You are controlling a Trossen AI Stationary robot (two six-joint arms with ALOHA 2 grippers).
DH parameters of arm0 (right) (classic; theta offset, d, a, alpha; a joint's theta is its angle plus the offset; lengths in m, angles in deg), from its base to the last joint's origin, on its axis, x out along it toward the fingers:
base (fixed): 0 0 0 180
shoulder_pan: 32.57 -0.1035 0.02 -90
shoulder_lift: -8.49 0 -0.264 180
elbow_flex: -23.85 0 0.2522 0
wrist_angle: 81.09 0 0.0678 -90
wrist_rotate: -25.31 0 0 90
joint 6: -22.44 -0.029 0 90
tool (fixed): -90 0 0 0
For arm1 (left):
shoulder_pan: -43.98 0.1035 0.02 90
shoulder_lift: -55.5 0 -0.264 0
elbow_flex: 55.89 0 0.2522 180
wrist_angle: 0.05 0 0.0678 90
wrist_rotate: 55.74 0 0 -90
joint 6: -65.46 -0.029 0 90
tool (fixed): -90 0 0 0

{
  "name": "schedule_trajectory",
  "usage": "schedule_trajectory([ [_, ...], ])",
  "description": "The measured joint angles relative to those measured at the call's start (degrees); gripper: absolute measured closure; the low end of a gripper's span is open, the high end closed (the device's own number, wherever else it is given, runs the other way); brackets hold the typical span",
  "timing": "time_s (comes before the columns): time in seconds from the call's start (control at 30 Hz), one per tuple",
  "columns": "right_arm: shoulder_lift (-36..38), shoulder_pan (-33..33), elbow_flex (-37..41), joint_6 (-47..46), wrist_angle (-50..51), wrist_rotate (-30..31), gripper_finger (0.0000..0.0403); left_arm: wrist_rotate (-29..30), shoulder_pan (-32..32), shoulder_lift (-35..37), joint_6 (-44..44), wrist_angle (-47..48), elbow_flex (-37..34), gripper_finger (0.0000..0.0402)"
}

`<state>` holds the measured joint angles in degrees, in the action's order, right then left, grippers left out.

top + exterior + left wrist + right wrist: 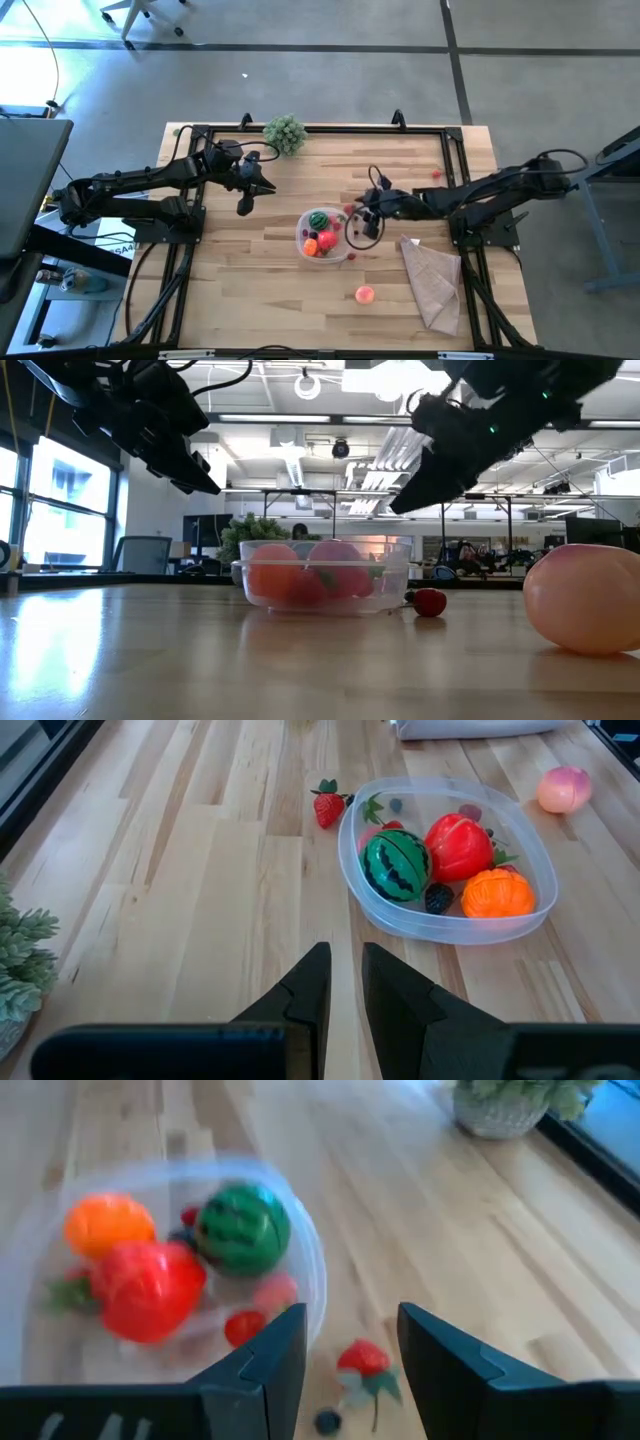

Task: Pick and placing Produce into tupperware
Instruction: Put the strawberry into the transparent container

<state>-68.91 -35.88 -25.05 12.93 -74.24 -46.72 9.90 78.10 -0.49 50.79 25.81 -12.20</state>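
clear tupperware contains toy watermelon, tomato, orange. right gripper open, empty, over strawberry beside it; left gripper closed, empty.

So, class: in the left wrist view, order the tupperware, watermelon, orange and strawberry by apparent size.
1. Tupperware
2. Watermelon and orange, too alike to separate
3. Strawberry, outside the tupperware and a little farther from the camera

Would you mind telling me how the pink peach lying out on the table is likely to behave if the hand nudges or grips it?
The peach looks round and smooth, so a nudge would probably send it rolling across the bare wooden table. Its glossy skin suggests it may slip out of narrow fingers unless gripped across its middle. It looks like hollow toy plastic, so probably light and stiff.
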Motion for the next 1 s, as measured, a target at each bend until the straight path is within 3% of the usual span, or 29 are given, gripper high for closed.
schedule_trajectory([
  [0.2,-0.18,1.54,4.49,3.21,-1.71,1.30,0.0253,0.00,-0.01,0.00,0.01,0.02,0.00,0.0350],
  [0.6,-3.66,3.32,5.16,2.96,-5.32,-1.85,0.0251,0.02,0.00,0.00,0.01,0.02,0.00,0.0350],
  [1.0,-11.96,7.15,5.16,2.84,-12.52,-6.10,0.0190,0.01,0.01,0.00,0.01,0.02,0.00,0.0350],
])
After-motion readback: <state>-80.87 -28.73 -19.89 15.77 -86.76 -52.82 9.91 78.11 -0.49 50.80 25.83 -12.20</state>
